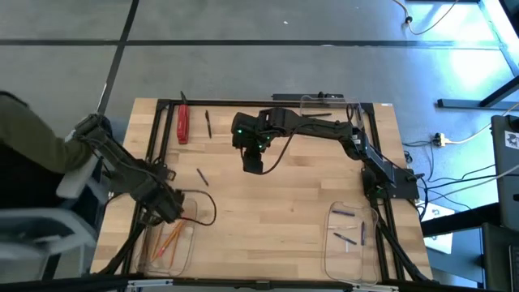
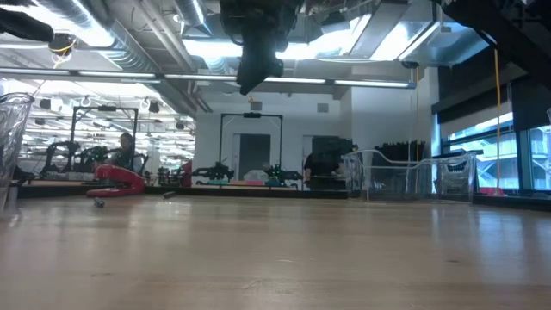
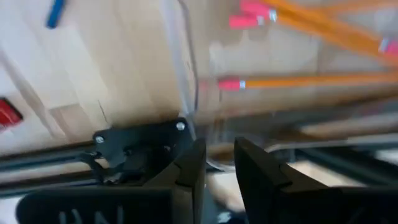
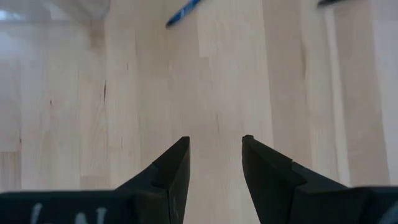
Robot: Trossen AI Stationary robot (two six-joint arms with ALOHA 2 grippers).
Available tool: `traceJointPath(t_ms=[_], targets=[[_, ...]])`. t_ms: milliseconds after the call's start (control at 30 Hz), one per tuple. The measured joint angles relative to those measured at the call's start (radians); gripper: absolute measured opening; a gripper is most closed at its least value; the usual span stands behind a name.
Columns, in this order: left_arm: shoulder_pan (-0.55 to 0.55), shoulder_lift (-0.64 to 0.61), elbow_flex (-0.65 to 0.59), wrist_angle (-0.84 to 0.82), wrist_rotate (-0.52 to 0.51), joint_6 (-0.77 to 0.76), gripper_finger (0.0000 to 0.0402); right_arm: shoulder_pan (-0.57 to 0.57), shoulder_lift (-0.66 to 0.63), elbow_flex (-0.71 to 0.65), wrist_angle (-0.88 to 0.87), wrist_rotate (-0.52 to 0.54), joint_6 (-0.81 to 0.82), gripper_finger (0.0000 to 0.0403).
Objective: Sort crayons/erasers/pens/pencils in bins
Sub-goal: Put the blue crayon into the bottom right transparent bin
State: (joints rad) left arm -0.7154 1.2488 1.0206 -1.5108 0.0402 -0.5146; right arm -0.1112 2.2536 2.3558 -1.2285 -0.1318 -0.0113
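the left gripper (image 3: 219, 163) hangs over the pencil bin (image 1: 185, 253), fingers slightly apart and empty; pencils (image 3: 311, 79) lie inside; lift straight up clear of the rim; the right gripper (image 4: 214, 155), open and empty, should drop squarely over a loose pen (image 1: 202, 176).

Two matte-black jointed robot arms (image 1: 312, 126), green status LEDs on the right wrist (image 1: 258, 139), thin black looped cable (image 1: 207, 207), wedge-shaped black plastic fingers (image 4: 168, 180), silver screws on bracket (image 3: 180, 126).

Left end effector (image 3: 219, 163) parted; right end effector (image 4: 215, 155) open, raised.
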Motion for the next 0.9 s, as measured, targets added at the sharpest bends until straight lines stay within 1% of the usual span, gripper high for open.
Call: traceJointPath(t_ms=[133,400,600,733,800,900], targets=[[0.026,-0.096,0.001,0.010,-0.054,-0.196,0.0077,-0.001,0.000,0.000,0.071,0.000,-0.002,0.0143],[0.102,-0.261,0.001,0.010,-0.201,-0.558,0.0077,0.004,0.000,0.000,0.197,0.000,-0.080,0.0143],[0.127,-0.330,0.001,0.010,-0.294,-0.817,0.0077,0.004,0.013,-0.016,0.309,-0.001,-0.036,0.0143],[0.128,-0.356,0.001,0.009,-0.354,-0.942,0.0077,0.006,0.054,-0.040,0.397,0.002,0.051,0.0143],[0.128,-0.363,0.001,0.009,-0.376,-0.971,0.0077,0.009,0.079,-0.040,0.436,0.007,0.080,0.0143],[0.128,-0.366,0.001,0.009,-0.380,-0.975,0.0077,0.017,0.130,-0.040,0.514,0.007,0.084,0.0143]])
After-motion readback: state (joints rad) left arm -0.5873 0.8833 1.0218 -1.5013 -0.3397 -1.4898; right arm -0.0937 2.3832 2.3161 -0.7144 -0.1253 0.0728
